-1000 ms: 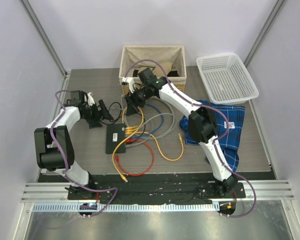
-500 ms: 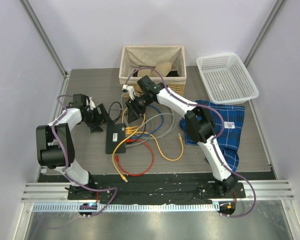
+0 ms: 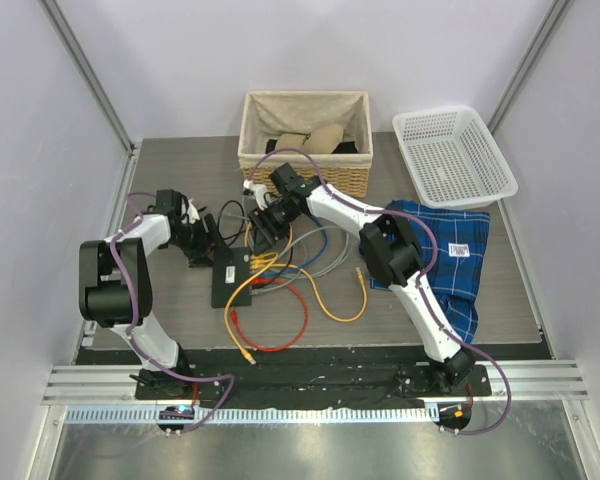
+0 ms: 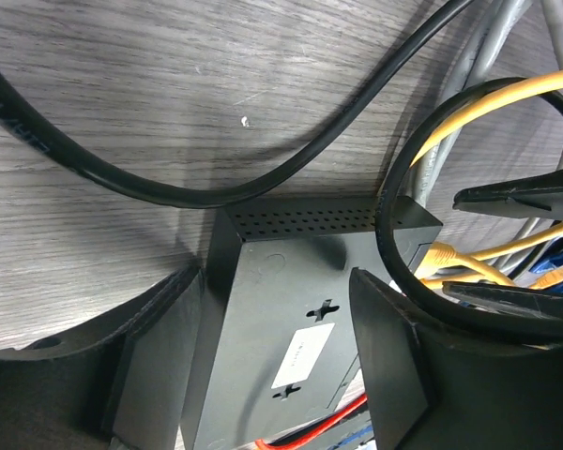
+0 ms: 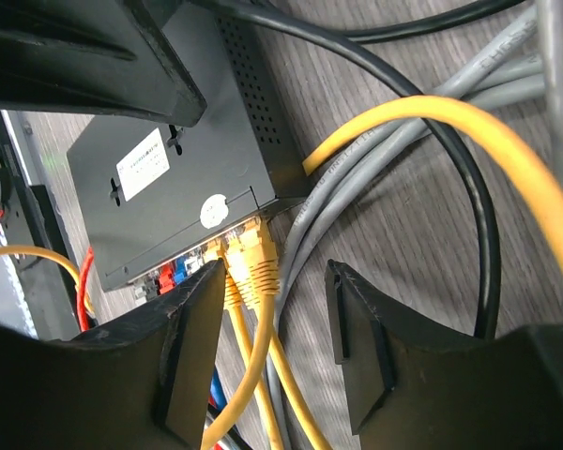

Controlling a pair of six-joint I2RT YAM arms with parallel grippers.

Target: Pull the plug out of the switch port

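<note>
Black and flat, the switch (image 4: 281,319) lies on the wood-grain tabletop (image 4: 103,84) left of the middle, among loose cables, with its white label (image 4: 302,354) facing up. Your left gripper (image 4: 277,281) hangs over its far end with the fingers apart, one beside the box's left edge and one over its top, and it holds nothing. I cannot see that it presses on the box. Your right gripper (image 5: 277,272) is at the socket edge, also open and empty. The yellow plugs (image 5: 249,262) sit in the ports between its fingers, closer to one finger. I judge that the step in hand is the approach, just before the grasp. For the next move, bring the left fingers down to pin the switch. Then centre the right gripper on one plug only, close on its body so that the latch is pressed, and pull straight away from the ports.
</note>
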